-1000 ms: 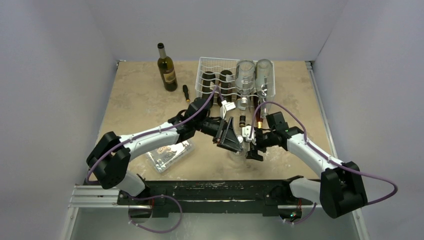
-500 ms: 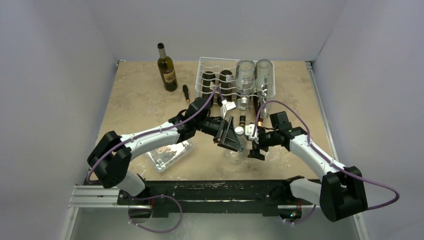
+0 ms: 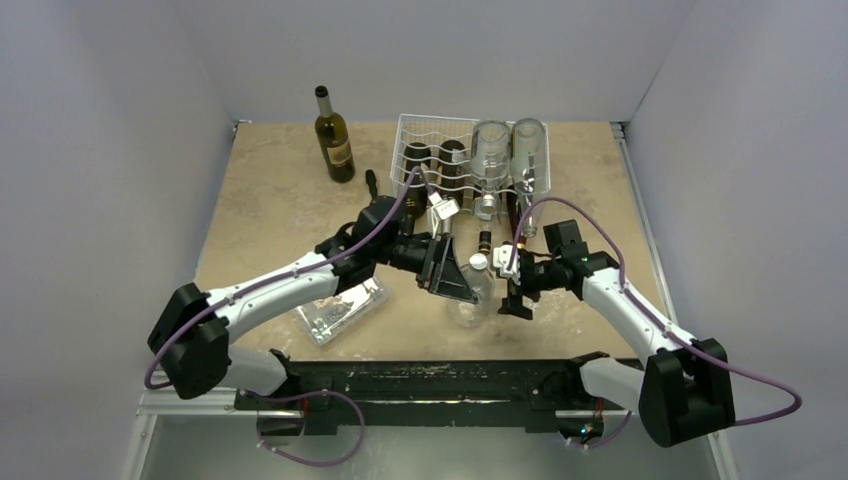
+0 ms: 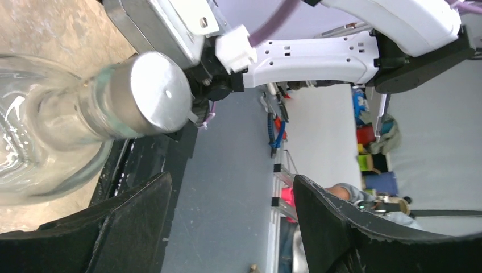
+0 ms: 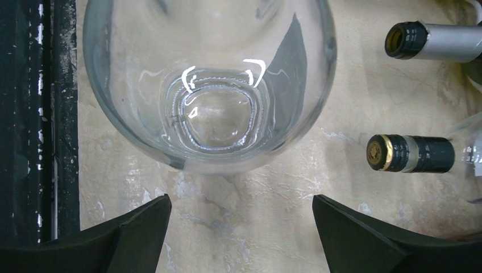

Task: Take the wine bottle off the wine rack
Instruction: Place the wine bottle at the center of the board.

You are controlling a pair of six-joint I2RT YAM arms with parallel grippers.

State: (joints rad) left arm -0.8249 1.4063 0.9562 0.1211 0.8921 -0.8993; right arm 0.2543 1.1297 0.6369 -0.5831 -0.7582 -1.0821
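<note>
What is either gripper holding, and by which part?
Nothing. Both the left gripper and the right gripper are open, and the clear bottle rests free on the table.

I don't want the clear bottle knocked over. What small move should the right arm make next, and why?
Probably raise the right gripper away from the clear bottle. Both it and the left gripper stand open and empty, and the bottle seems to rest unheld on the table, off the wine rack.

No writing is legible; the label on the dark bottle (image 3: 335, 146) is too small.
</note>
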